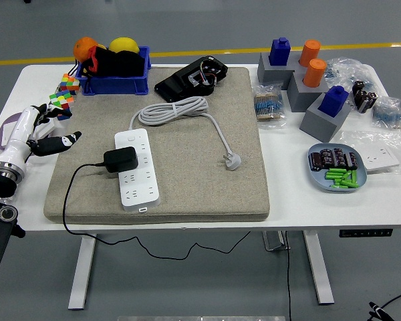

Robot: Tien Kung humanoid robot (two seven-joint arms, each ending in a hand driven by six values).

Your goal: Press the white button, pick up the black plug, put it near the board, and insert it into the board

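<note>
Left robot hand (45,134) spread, empty, at table's left; boxy black plug (121,159) seated in white board (136,168).

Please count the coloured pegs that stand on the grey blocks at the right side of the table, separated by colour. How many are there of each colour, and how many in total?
Blue pegs: 2 (far one, near one)
Orange pegs: 2 (far one, near one)
Total: 4
</note>
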